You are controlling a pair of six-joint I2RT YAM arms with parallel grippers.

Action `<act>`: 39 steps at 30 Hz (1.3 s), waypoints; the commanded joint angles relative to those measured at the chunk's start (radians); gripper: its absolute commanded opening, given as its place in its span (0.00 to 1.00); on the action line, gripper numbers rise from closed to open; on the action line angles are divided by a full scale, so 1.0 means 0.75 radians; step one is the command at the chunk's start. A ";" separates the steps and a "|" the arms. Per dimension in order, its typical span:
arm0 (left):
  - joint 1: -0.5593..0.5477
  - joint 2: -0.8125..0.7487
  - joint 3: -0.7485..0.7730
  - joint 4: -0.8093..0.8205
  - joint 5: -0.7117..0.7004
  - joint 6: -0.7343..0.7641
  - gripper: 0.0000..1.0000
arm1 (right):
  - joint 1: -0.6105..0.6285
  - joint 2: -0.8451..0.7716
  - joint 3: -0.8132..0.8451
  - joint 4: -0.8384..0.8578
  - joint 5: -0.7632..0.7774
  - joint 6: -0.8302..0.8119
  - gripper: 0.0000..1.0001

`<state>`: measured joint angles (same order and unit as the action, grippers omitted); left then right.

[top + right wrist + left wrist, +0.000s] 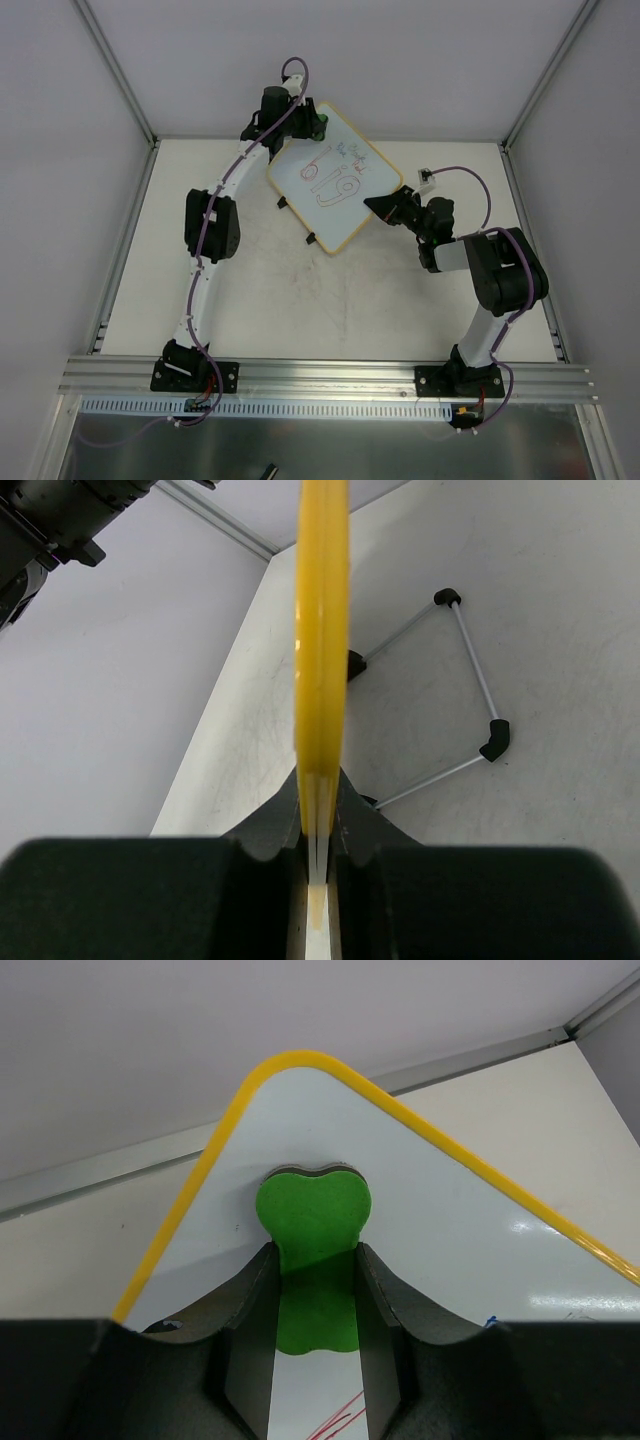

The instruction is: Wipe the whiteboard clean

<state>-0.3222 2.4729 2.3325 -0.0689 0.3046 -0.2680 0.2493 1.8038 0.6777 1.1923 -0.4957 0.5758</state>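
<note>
yellow-framed whiteboard [340, 205], red scribbles on it, sits cornerwise at far centre.

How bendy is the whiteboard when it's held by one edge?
Probably stiff: the right gripper pinches one edge, yet the whiteboard looks straight edge-on. Probably light, as that pinch holds it. The green eraser pressing could swivel it.

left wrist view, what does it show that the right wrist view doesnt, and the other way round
Only the left wrist view: the green eraser gripped by the left end effector, at the whiteboard's white face near a rounded corner, with red marker strokes at the bottom.
Only the right wrist view: the board edge-on, clamped in the right end effector, and a wire stand beyond it on the table.
Both: the board's yellow frame, the table and the grey wall.
</note>
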 commanded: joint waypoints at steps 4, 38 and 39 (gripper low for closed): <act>-0.076 -0.055 -0.024 0.047 0.042 0.065 0.00 | 0.032 0.000 0.017 0.004 -0.057 -0.101 0.00; -0.223 -0.272 -0.351 0.151 -0.015 0.259 0.00 | 0.032 -0.008 0.015 0.004 -0.069 -0.101 0.00; -0.213 -0.270 -0.349 0.153 -0.013 0.249 0.00 | 0.032 -0.010 0.015 0.004 -0.069 -0.101 0.00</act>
<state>-0.5098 2.2902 2.0708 0.0338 0.2882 -0.0391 0.2493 1.8038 0.6777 1.1778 -0.4870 0.5873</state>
